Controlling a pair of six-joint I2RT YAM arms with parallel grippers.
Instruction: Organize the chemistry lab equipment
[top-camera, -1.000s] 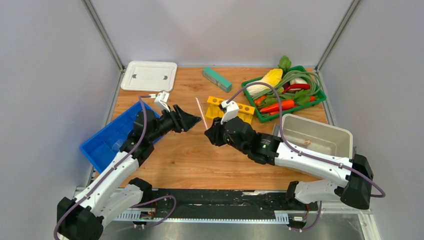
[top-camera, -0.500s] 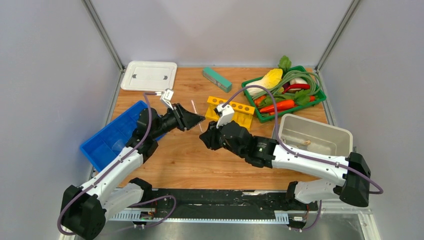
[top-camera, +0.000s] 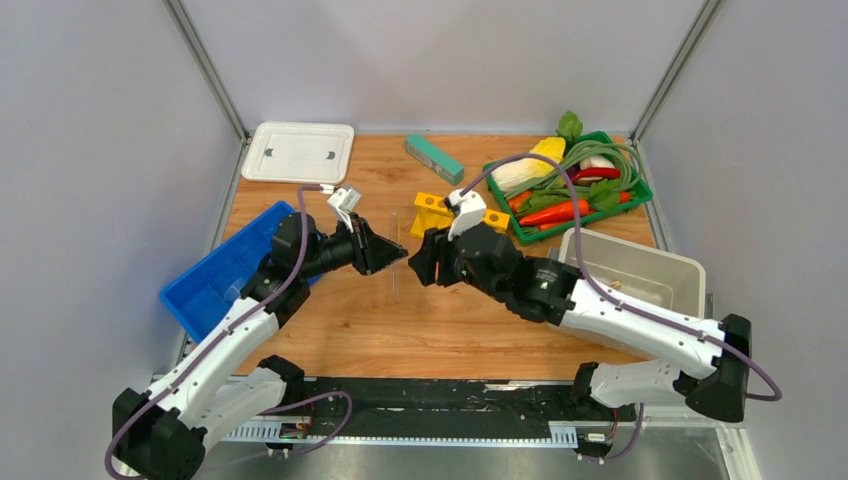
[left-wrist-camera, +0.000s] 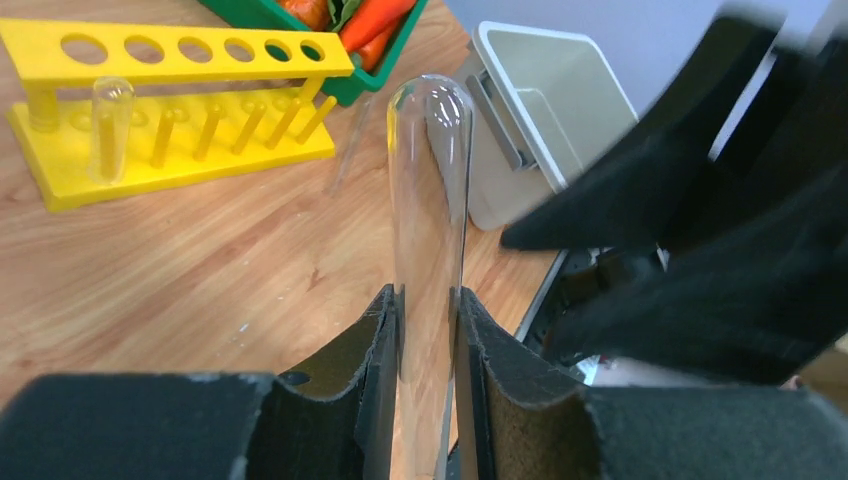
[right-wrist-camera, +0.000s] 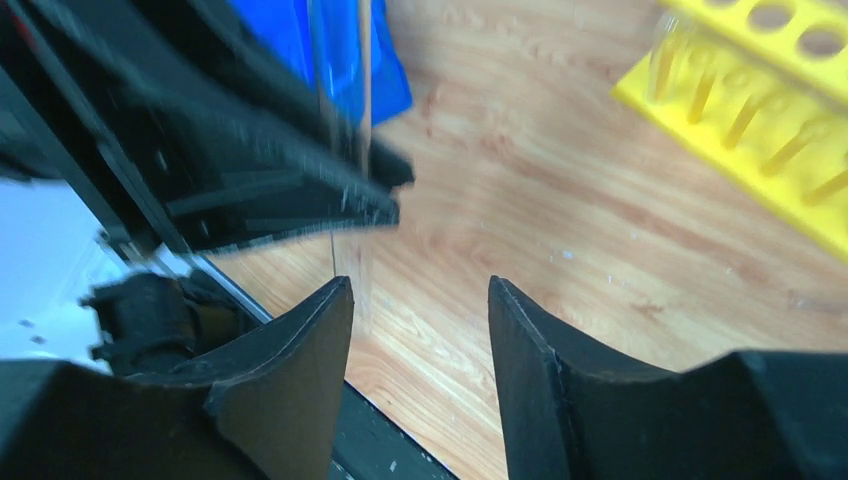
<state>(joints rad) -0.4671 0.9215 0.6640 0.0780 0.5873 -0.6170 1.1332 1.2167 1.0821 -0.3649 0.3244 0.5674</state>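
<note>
Glass test tube (left-wrist-camera: 428, 180) clamped in my left gripper (left-wrist-camera: 425, 305) over the table (top-camera: 400, 335), my right gripper (right-wrist-camera: 420, 292) open and empty beside it; a slack pinch could drop it short of the yellow rack (left-wrist-camera: 180, 62).

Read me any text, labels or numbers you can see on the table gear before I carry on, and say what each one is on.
No readable text in any view.
White lid: two small dark marks, too small to tell whether they are writing.
Teal block: no print visible.
Yellow rack, glass tube, grey bin: plain, no markings visible.
</note>
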